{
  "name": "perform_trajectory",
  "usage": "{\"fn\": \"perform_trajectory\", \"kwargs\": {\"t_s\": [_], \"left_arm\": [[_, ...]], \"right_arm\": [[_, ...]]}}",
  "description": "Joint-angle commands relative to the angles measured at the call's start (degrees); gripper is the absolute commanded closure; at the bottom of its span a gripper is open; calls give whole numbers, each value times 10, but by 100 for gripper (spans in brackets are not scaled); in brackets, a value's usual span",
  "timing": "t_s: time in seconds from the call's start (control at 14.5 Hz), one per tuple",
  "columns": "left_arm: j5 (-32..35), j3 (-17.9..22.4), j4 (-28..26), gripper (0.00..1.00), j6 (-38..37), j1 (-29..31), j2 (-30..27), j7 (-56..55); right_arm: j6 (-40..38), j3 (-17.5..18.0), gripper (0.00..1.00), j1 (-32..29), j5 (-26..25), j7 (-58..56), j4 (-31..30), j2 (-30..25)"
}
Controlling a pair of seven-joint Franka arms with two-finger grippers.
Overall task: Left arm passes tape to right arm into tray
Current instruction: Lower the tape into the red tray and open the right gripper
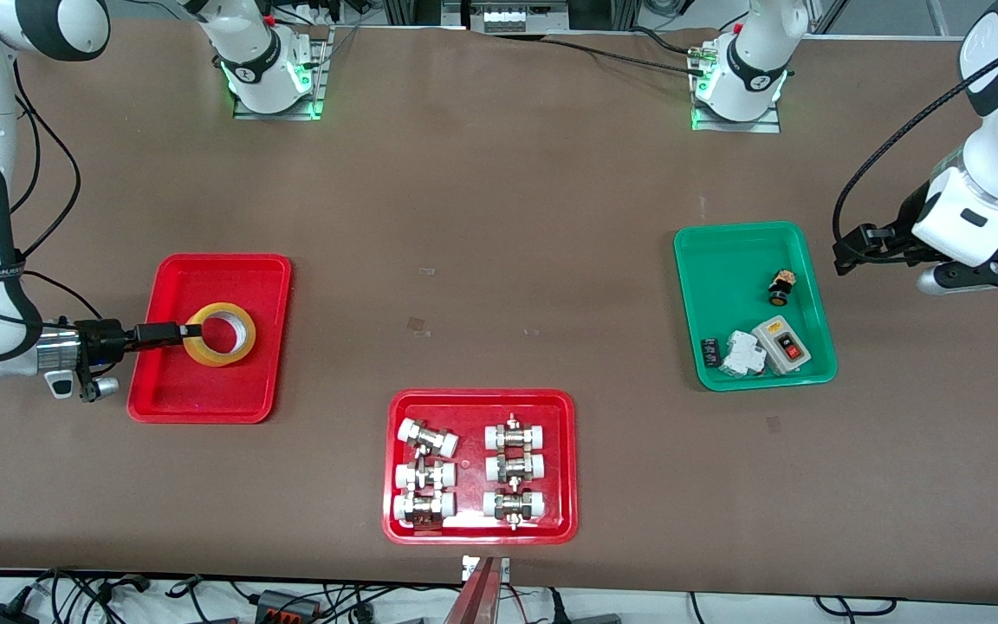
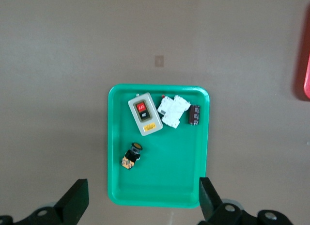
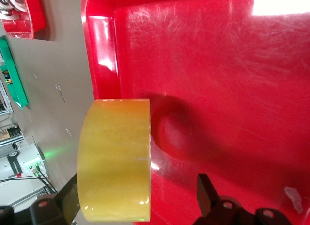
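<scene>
- Here, in the front view, the right gripper (image 1: 190,330) is down at the tape (image 1: 220,334), which is over the tray (image 1: 171,286) toward the right arm's end of the desk (image 1: 499,217).
- The yellow roll is with its white core showing, within the tray's rim and just above the plain red floor.
- The right gripper's dark fingers reach across the tray's edge to the roll's wall; this view alone does not show how wide they stand.
- The left gripper (image 1: 845,251) waits in the air just beside the green tray (image 1: 716,260), at the left arm's end of the desk.
- The green tray holds a grey switch box (image 1: 782,346), a white part (image 1: 742,354) and a small black button (image 1: 780,289).
- A second red tray (image 1: 404,529), nearer to the front camera, carries white-capped metal fittings (image 1: 427,438) in two columns.
- In the left wrist view, the left gripper (image 2: 140,203) hangs over the green tray (image 2: 160,186) with its fingers (image 2: 75,200) spread wide and nothing between them.
- The switch box (image 2: 145,114) and the white part (image 2: 173,110) lie side by side in that tray; the button (image 2: 131,156) lies apart from them.
- In the right wrist view, the tape (image 3: 115,159) stands close before the camera over the red tray (image 3: 218,65).
- The right gripper (image 3: 135,200) has its fingers (image 3: 206,193) parted, one on each side of the roll's wall, with a gap showing on the inner side, so it is not pinching the roll.
</scene>
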Motion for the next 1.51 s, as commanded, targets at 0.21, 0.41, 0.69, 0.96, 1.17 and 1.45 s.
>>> {"fn": "perform_trajectory", "kwargs": {"t_s": [0.21,0.41,0.69,0.96,1.17,1.45], "left_arm": [[11,-16,5,0,-15,-1,-7,4],[11,-17,4,0,-14,1,-7,4],[11,-17,4,0,-14,2,-6,5],[10,-17,4,0,-14,3,-6,5],[10,-17,4,0,-14,3,-5,5],[11,-17,4,0,-14,4,-5,5]], "right_arm": [[58,10,0,13,-59,-50,-7,-4],[80,10,0,33,-123,-49,-6,-11],[82,6,0,77,-249,-4,0,-69],[59,6,0,102,-312,87,0,-177],[15,9,0,114,-327,160,1,-227],[-24,12,0,145,-332,311,1,-297]]}}
